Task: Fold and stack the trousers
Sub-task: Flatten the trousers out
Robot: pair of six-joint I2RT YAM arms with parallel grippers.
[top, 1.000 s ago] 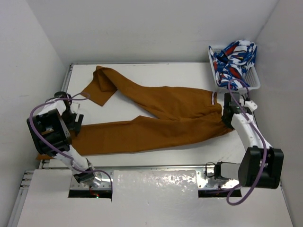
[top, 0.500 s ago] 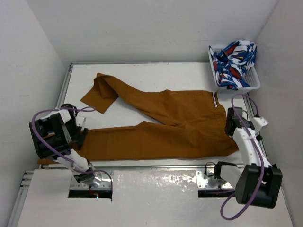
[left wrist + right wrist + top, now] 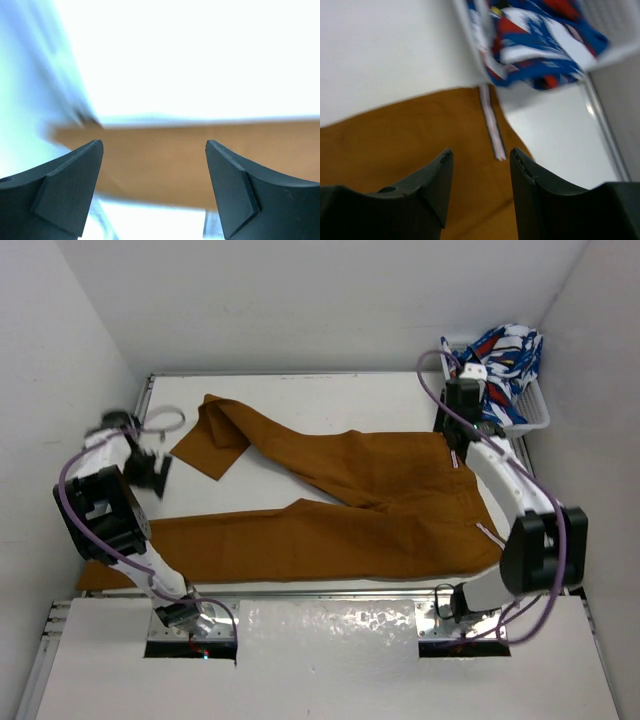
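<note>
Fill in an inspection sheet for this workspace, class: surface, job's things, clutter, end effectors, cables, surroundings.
Surface: white table, no spills seen.
Job's things: trousers spread out, not yet folded; waistband to the right, legs to the left, far leg's end doubled over.
Clutter: basket at the far right corner, holding patterned clothes.
End effectors: left end effector open, empty, above the leg ends; right end effector open, empty, over the waistband near the basket.
Cables: purple cables loop along both arms; none seen snagging the fabric.
Surroundings: plain white walls on three sides; nothing else seen.
</note>
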